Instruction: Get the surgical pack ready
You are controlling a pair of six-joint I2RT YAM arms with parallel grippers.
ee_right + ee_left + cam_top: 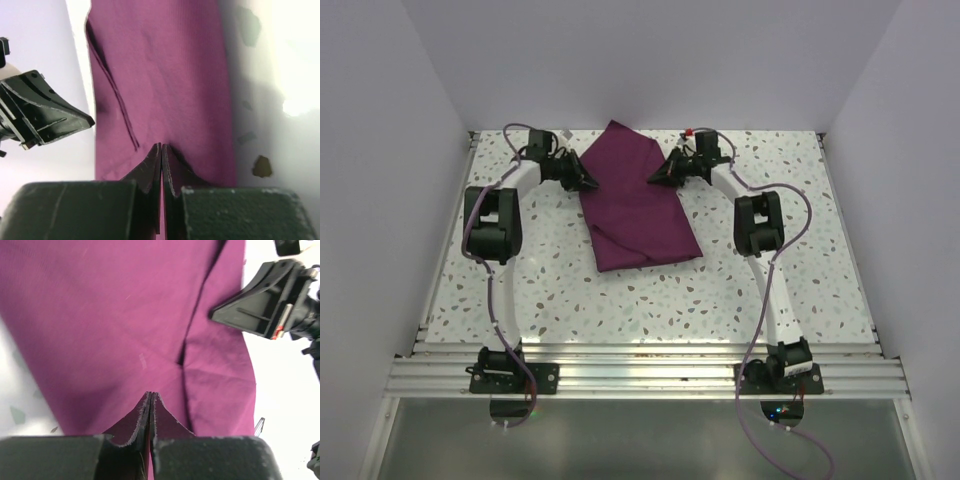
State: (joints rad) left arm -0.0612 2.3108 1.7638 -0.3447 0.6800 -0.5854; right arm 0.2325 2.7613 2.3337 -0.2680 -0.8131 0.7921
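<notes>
Here's the large plum-purple fabric cloth [638,205], folded at the speckled table [720,295]'s far middle. The left gripper [588,184] is over its left edge and the right gripper [655,178] its right, fingers pressed together. Bare tabletop spreads nearer the bases.

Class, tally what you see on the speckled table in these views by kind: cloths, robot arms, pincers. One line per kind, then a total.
Cloths: 1, the purple cloth
Robot arms: 2, the left arm and the right arm
Pincers: 2, the left pincer and the right pincer, both shut over the purple cloth
Total: 5
</notes>
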